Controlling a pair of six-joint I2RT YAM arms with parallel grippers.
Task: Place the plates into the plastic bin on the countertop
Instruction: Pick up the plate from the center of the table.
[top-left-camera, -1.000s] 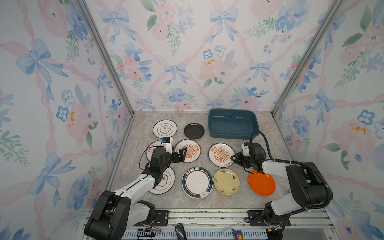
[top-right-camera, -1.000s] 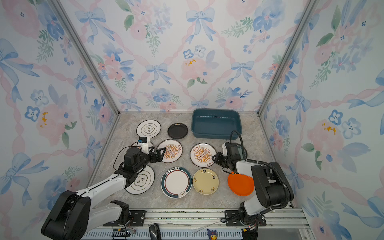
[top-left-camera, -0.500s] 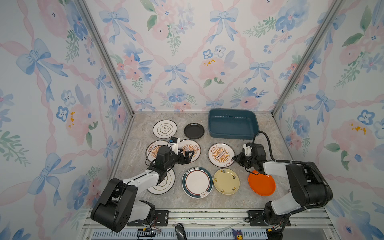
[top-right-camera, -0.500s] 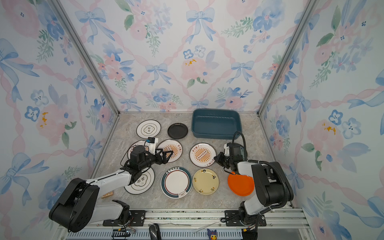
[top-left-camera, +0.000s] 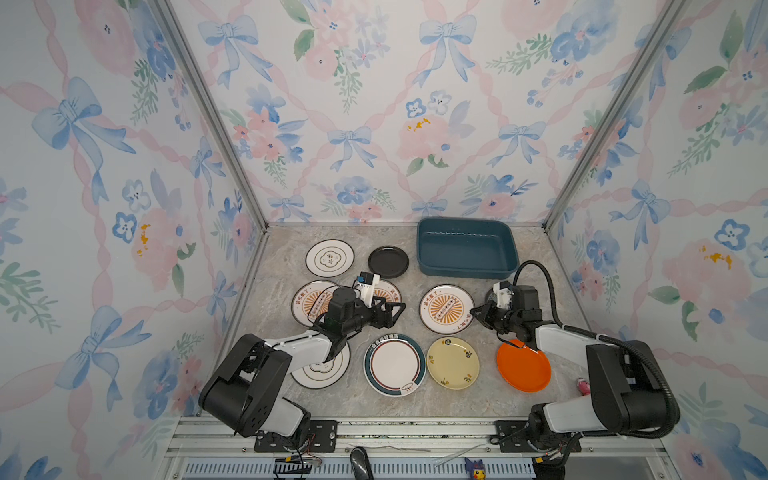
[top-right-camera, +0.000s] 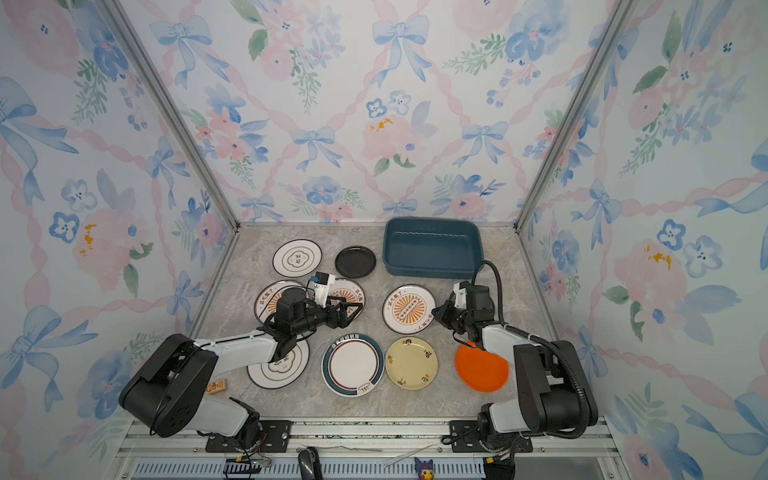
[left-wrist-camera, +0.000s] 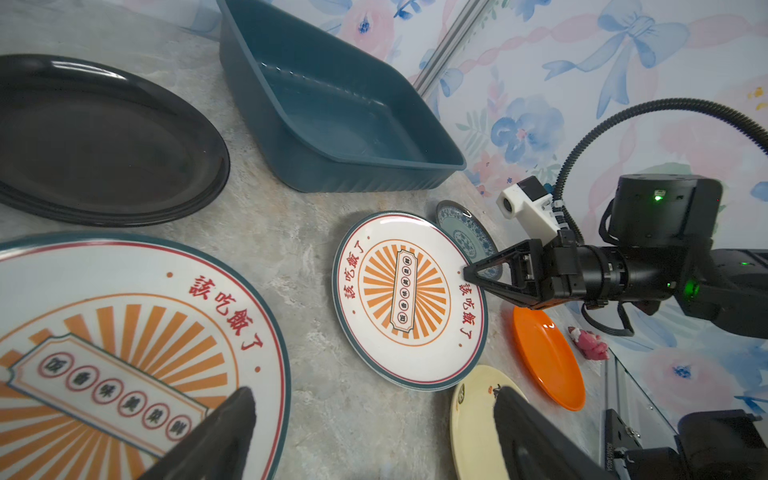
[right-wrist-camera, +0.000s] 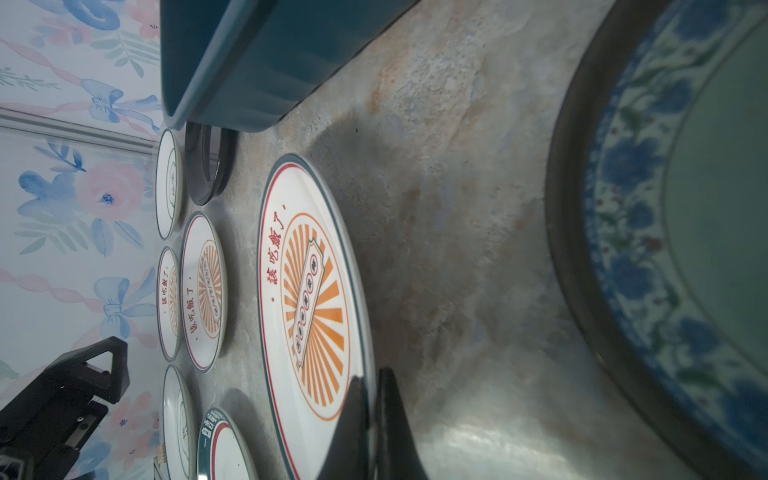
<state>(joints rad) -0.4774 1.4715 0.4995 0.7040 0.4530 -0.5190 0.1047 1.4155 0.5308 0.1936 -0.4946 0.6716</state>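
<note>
The right gripper (top-left-camera: 473, 312) is pinched shut on the thin rim of the sunburst plate (top-left-camera: 446, 308), which is tilted with its gripped edge raised off the countertop (top-left-camera: 282, 266) just in front of the bin (top-left-camera: 465, 270). The bin holds no plates. The grip looks like the main risk. The right wrist view shows only the fingertips (right-wrist-camera: 353, 415) biting the very edge, so the plate's whole weight would hang from one side. On a lift it could pivot down, slide out of the pinch and drop onto the countertop. A glossy rim makes that slip more likely. If the free edge sags, it could also catch the bin's front wall instead of clearing it, shoving the bin back or knocking the plate loose. The patterned plate (left-wrist-camera: 467, 232) sits right beside the gripper in front of the bin, and the orange plate (top-left-camera: 523, 365) lies farther from the bin under the same arm. A low or swinging move could drag either one. The left gripper (top-left-camera: 395, 315) is spread wide with nothing in it, over a second sunburst plate (left-wrist-camera: 124, 353) well to the side of the bin. If both arms head for the bin together, they could collide.
</note>
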